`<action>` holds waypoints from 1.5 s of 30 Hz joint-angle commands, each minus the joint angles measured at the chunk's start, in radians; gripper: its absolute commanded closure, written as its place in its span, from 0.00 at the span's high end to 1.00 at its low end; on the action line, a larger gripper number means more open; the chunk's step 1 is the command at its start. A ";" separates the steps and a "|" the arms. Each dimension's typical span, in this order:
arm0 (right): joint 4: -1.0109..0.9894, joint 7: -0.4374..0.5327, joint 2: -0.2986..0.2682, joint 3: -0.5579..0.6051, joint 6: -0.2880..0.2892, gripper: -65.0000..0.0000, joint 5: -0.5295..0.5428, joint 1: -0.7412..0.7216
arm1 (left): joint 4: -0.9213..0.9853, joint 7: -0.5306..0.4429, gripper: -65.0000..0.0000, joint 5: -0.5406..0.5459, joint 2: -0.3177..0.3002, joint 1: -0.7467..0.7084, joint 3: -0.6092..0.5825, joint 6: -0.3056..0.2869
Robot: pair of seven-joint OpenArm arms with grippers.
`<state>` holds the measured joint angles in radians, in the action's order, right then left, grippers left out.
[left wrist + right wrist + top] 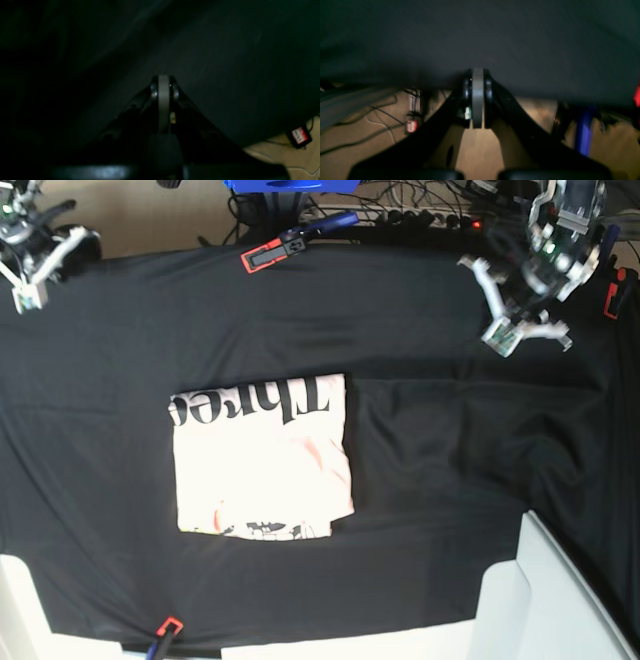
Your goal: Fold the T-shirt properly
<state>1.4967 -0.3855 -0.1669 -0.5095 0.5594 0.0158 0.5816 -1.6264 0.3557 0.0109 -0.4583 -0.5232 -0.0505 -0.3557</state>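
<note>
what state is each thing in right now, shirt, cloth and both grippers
T-shirt: folded into a compact rectangle, lettering up, lying flat on the cloth
black table cloth: spread over the table, wrinkled
left gripper: shut, empty, away from the shirt
right gripper: shut, empty, at the cloth's edge

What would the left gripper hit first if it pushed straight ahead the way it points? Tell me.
Probably the black table cloth: it fills the view ahead of the shut left gripper. Depth is unclear.

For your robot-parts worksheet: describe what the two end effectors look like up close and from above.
Up close, the left end effector and right end effector each show black tapering fingers with pale grey pads. From above, both have white bracket parts on dark bodies.
</note>
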 commanded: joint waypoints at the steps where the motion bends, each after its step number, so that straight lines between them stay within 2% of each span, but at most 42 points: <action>1: 0.011 0.015 -0.006 -0.015 0.001 0.00 0.006 0.024 | -0.050 -0.022 0.00 0.007 -0.015 -0.028 0.024 0.007; 7: 0.008 0.012 -0.003 -0.015 -0.003 0.00 0.006 0.104 | -0.134 -0.017 0.00 0.002 -0.013 -0.205 0.100 0.010; 14: -0.109 0.009 0.037 -0.013 -0.003 0.00 0.005 0.137 | -0.119 -0.016 0.00 0.001 0.045 -0.348 0.169 0.010; 18: -0.295 -0.022 0.073 -0.010 -0.005 0.00 0.005 0.081 | -0.001 -0.016 0.00 -0.001 0.045 -0.343 0.162 0.010; 22: -0.558 -0.023 0.066 -0.005 -0.006 0.00 0.002 -0.036 | 0.263 -0.016 0.00 -0.001 0.046 -0.200 0.148 0.010; 24: -0.693 -0.023 0.065 0.041 -0.008 0.00 -0.049 -0.097 | 0.432 -0.016 0.00 -0.001 0.042 -0.107 0.096 0.010; 29: -0.971 -0.016 0.076 0.182 -0.008 0.00 -0.282 -0.260 | 0.825 -0.019 0.00 -0.001 0.043 0.125 -0.105 0.010; 31: -1.068 0.009 0.083 0.217 -0.008 0.00 -0.305 -0.317 | 0.998 -0.020 0.00 -0.001 0.051 0.236 -0.249 0.010; 35: -1.238 0.133 0.056 0.254 -0.011 0.00 -0.307 -0.386 | 1.294 -0.024 0.00 0.002 0.146 0.412 -0.513 0.011; 37: -1.307 0.194 0.053 0.257 -0.055 0.00 -0.307 -0.398 | 1.363 -0.024 0.00 0.008 0.191 0.456 -0.573 0.027; 40: -1.364 0.287 0.053 0.257 -0.178 0.00 -0.307 -0.397 | 1.383 -0.024 0.00 0.008 0.232 0.472 -0.575 0.086; 42: -1.375 0.325 0.053 0.256 -0.255 0.00 -0.307 -0.391 | 1.369 -0.025 0.00 0.010 0.240 0.470 -0.575 0.094; 45: -1.375 0.339 0.053 0.251 -0.301 0.00 -0.307 -0.389 | 1.365 -0.080 0.00 0.010 0.246 0.470 -0.573 0.094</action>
<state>0.1200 -0.0498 -0.1017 -0.2558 0.2604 -0.2909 0.1890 -0.2588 0.2775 0.0200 -0.2108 -0.0536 -0.6258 -0.2584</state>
